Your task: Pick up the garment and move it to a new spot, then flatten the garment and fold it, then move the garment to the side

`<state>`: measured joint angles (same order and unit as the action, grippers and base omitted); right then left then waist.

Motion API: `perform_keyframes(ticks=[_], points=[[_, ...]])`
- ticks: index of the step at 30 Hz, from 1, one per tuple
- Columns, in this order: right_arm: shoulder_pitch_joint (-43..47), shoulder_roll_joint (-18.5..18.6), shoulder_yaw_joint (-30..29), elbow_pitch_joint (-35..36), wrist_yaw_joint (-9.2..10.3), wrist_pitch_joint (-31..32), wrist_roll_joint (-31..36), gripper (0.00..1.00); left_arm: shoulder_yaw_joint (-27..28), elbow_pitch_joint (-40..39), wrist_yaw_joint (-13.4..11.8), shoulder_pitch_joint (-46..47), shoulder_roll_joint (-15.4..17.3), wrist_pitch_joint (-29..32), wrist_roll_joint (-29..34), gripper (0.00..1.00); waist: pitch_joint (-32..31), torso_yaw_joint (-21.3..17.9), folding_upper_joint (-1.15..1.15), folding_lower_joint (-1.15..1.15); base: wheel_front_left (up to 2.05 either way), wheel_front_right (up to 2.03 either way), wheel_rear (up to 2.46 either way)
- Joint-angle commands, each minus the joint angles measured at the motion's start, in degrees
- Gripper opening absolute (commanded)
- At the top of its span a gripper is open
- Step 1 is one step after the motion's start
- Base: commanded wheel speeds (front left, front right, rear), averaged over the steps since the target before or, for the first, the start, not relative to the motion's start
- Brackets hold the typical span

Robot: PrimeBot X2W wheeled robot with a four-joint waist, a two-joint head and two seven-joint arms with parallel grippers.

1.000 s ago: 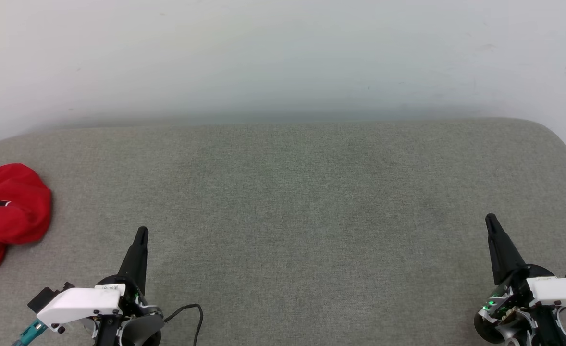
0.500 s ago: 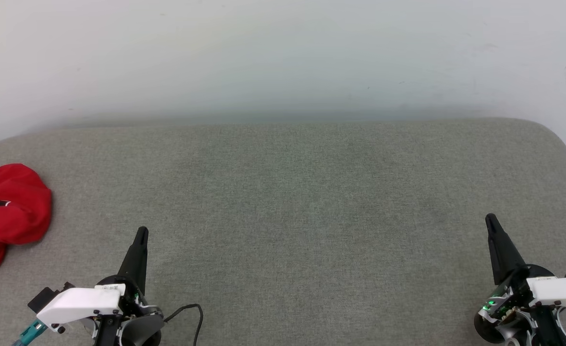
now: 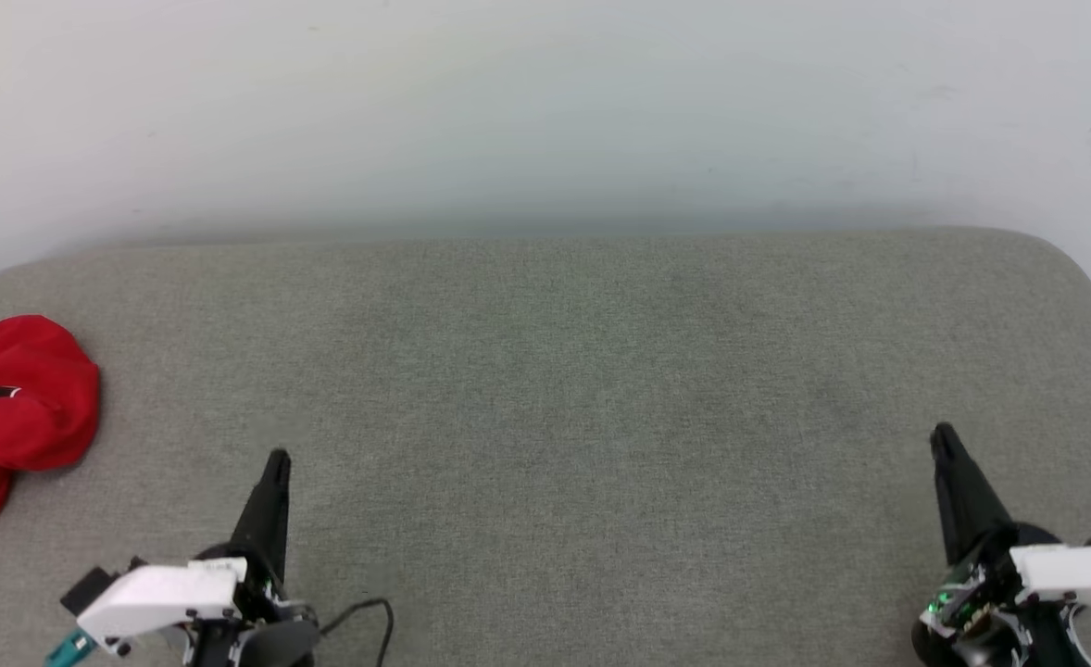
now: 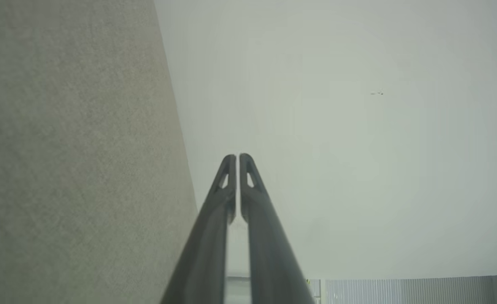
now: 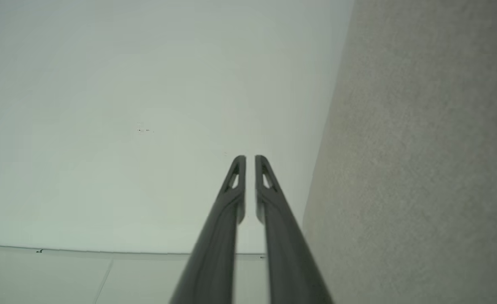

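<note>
Simply, crumpled red garment (image 3: 22, 408) at left edge of grey cushion (image 3: 545, 417).

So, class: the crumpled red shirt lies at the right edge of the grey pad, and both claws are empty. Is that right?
Not quite. The head view shows the red shirt crumpled at the left edge of the grey pad, not the right. The rest holds: the left claw and the right claw are both empty.
</note>
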<state>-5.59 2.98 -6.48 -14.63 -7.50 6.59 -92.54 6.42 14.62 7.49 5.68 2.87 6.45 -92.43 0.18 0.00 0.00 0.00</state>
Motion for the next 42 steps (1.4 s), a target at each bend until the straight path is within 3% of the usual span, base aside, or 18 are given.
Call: perform_keyframes(ticks=[1,7,12,29,42], points=[[0.4,0.0,0.1,-0.3,0.0,-0.1,0.0,1.0,-0.1,0.3,0.0,-0.3,-0.1,-0.1,0.0,1.0,0.0,0.0,0.0,0.0,0.0,0.0,0.0],[1.8,-0.1,0.0,-1.0,0.01,-1.3,1.0,1.0,-0.3,0.7,0.0,-1.7,-0.2,-1.4,1.2,1.0,0.0,0.0,0.0,0.0,0.0,0.0,0.0],[2.2,-0.1,-0.1,0.0,0.01,-2.7,5.1,1.0,0.0,-0.6,-0.7,-1.7,-0.2,-2.8,5.6,1.0,0.1,0.0,0.0,0.0,0.0,0.0,0.0],[3.6,-0.1,-0.3,6.9,0.01,-6.8,26.8,1.0,-3.5,-6.7,-7.5,-2.3,-0.1,-6.8,25.0,1.0,0.3,0.2,0.0,0.0,0.0,0.0,0.0],[5.1,0.0,1.5,10.9,0.01,-9.7,43.4,1.0,-6.5,-8.6,-11.1,-2.8,-0.1,-9.6,38.9,1.0,0.4,0.5,0.0,0.0,0.0,0.0,0.0]])
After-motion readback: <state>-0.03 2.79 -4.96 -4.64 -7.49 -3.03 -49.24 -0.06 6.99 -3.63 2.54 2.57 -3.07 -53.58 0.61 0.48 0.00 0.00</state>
